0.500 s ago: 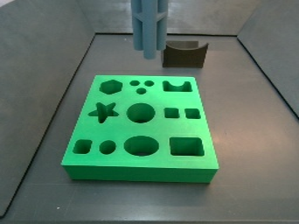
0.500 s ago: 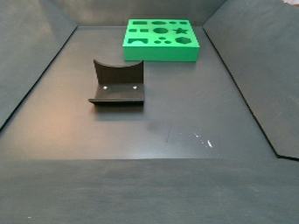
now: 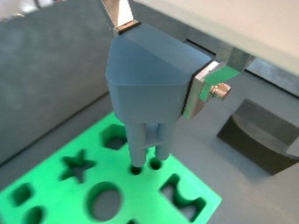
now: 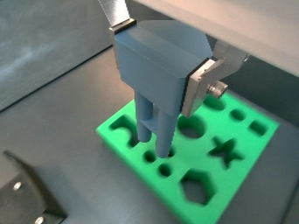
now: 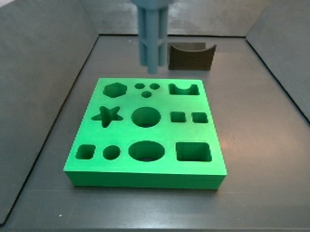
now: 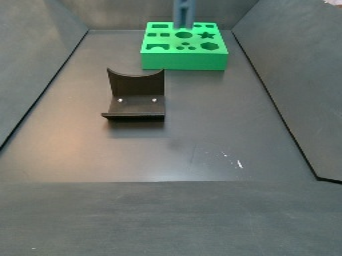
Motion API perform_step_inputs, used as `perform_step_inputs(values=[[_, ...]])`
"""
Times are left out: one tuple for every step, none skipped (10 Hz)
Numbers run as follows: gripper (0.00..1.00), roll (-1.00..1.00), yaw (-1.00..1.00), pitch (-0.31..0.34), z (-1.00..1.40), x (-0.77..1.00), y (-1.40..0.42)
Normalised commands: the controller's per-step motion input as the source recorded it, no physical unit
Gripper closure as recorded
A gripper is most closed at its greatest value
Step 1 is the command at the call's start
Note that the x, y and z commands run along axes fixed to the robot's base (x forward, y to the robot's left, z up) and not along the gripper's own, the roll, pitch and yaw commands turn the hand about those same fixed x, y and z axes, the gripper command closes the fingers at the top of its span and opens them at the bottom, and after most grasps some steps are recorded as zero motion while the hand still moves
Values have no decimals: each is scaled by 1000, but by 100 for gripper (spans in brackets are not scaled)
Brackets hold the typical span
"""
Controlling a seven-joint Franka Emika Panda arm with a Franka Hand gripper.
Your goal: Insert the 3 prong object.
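My gripper [image 3: 162, 52] is shut on the blue 3 prong object [image 3: 149, 79], its silver fingers [image 3: 205, 86] clamped on both sides of the block-shaped head. It shows the same way in a wrist view [image 4: 160, 54]. The prongs [image 4: 152, 131] point down, held a little above the green shape block [image 4: 260, 150]. In a side view the blue object [image 5: 151, 36] hangs over the block's [image 5: 164, 134] far edge, just above and behind the three small round holes [image 5: 145, 88]. The blue object also shows at the top of a side view [image 6: 183, 12], over the block [image 6: 185, 62].
The dark fixture [image 5: 191, 56] stands on the floor behind the green block; it also shows in a side view [image 6: 134, 95] and in both wrist views [image 3: 263, 131] [image 4: 24, 197]. The block has other cut-outs: star, hexagon, circles, squares. Grey walls enclose the floor.
The gripper has come down with the blue object: its prongs are lower and closer to the green block, and it now shows in the side view where it was out of frame.
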Motion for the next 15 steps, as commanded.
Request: perform_step_inputs(values=[[100, 80, 34, -130, -660, -49, 0], [100, 100, 0, -44, -506, 0, -151], [100, 114, 0, -10, -480, 0, -77], [100, 34, 0, -40, -397, -71, 0], [100, 0, 0, -49, -289, -106, 0], [100, -13, 14, -53, -174, -166, -6], [100, -36, 26, -59, -74, -194, -60], [100, -53, 60, -64, -66, -157, -26], [100, -34, 80, -7, -263, 0, 0], [100, 0, 0, 0, -623, 254, 0], [100, 50, 0, 0, -823, 246, 54], [100, 144, 0, -9, -714, 66, 0], [100, 157, 0, -46, -674, 0, 0], [100, -123, -34, -46, -203, 0, 71], [100, 0, 0, 0, 0, 0, 0]])
